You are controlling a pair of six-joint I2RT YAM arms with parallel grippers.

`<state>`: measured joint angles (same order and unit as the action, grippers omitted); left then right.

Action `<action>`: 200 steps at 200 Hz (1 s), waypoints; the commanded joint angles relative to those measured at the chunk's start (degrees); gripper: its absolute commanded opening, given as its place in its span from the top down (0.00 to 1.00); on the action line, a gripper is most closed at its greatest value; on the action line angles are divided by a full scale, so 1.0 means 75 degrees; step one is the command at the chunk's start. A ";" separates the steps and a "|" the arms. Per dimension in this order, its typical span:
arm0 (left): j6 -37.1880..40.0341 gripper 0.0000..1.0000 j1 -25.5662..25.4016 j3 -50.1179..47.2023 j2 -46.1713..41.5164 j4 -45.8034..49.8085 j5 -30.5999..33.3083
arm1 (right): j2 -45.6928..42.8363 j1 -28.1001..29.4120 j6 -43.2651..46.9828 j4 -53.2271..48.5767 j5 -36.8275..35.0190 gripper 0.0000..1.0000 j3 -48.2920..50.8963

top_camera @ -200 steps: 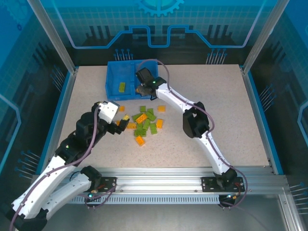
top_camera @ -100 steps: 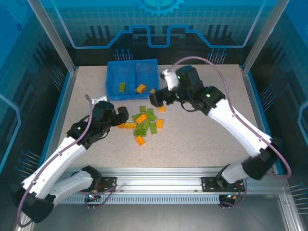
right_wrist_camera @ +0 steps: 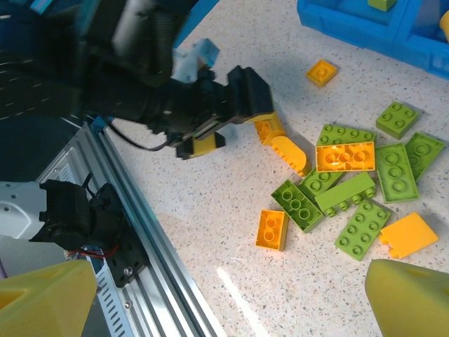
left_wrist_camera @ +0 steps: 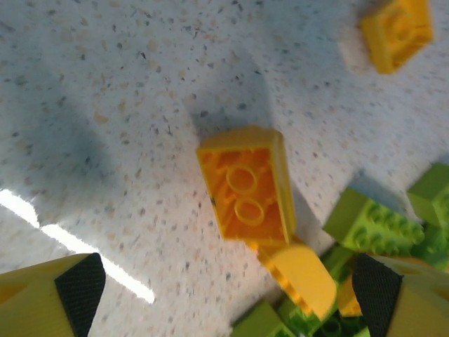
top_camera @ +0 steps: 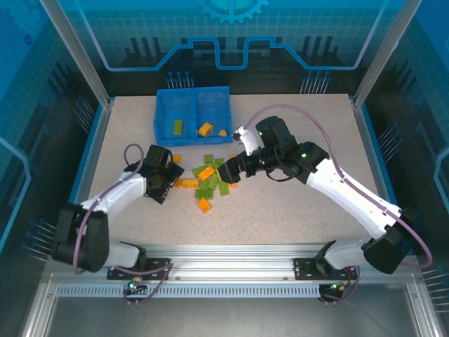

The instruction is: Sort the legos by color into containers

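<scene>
The right tool (top_camera: 230, 169), spread and empty, has swung back from the tray (top_camera: 159, 116), leaving an orange lego (top_camera: 205, 129) in its right compartment, and the left tool (top_camera: 168, 184), also spread, has dropped astride an orange brick (left_wrist_camera: 245, 186) in the pile (top_camera: 210, 181) near the tray, so sorting seems barely begun.

The top camera is looking down from high behind, seeing the whole table (top_camera: 280, 210). The left wrist camera is looking very closely, between its jaws, at an orange brick (left_wrist_camera: 245, 186). The right wrist camera is viewing the same brick pile (right_wrist_camera: 344, 156) from farther off, beyond its jaws.
</scene>
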<state>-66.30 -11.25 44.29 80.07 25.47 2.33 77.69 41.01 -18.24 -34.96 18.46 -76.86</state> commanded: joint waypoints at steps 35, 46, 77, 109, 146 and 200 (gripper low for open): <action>-0.0025 0.28 0.0507 0.0090 0.1431 -0.1367 -0.0855 | 0.0269 0.0458 -0.0287 -0.0136 0.0048 0.00 -0.0100; 0.0048 0.33 0.0515 0.0149 0.1581 -0.1380 -0.0810 | 0.0326 0.0555 -0.0276 -0.0177 -0.0040 0.00 -0.0136; 0.0103 0.48 0.0521 0.0144 0.1913 -0.1463 -0.0808 | 0.0445 0.0771 -0.0330 -0.0249 -0.0161 0.00 -0.0222; 0.0240 0.62 0.0539 -0.0040 0.1791 -0.1621 -0.1002 | 0.0461 0.0894 -0.0345 -0.0287 -0.0236 0.00 -0.0306; 0.0923 0.68 0.0373 0.0190 0.0423 -0.0883 -0.0842 | 0.0314 0.0918 -0.0443 -0.0276 -0.0468 0.00 -0.0260; 0.3065 0.69 -0.1706 0.3185 0.0000 0.0858 0.1720 | -0.0085 0.0905 -0.0719 -0.0086 -0.1490 0.00 -0.0018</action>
<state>-53.36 -19.92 59.07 78.72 27.03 5.82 79.96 47.00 -22.11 -35.97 11.62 -77.34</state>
